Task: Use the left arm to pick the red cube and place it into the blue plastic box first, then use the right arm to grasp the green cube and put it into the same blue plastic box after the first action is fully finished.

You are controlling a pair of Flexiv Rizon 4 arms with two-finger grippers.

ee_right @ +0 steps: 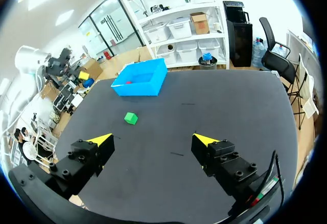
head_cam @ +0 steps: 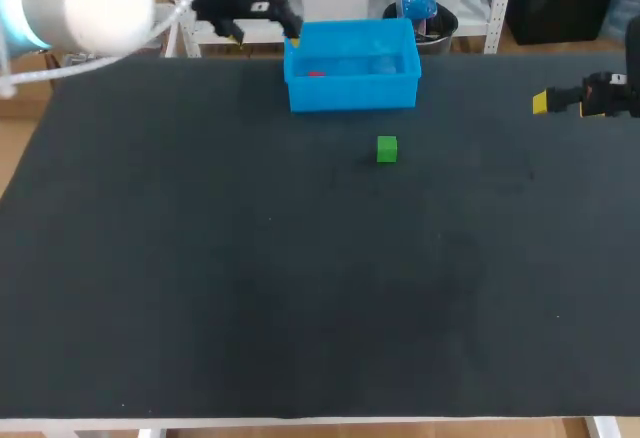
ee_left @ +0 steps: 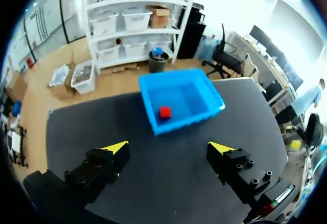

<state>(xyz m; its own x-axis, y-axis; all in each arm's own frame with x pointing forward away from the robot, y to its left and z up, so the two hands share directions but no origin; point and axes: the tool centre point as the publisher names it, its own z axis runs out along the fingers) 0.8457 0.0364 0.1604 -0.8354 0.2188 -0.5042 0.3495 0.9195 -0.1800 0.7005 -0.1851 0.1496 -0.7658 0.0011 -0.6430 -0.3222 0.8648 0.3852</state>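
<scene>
Left gripper (ee_left: 169, 146): jaws wide apart, holding nothing, above the table (head_cam: 200, 288) just short of the blue plastic box (ee_left: 186, 123) | red cube (ee_left: 164, 112): inside box, on its floor | green cube (head_cam: 387, 149): on table, near box front | right gripper (ee_right: 153, 139): jaws apart, well apart from green cube

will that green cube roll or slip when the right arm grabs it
Probably not roll: the green cube sits flat on one face on the dark table. Its flat sides should suit the right end effector, open now. It looks small and solid, so likely light and stiff.
</scene>
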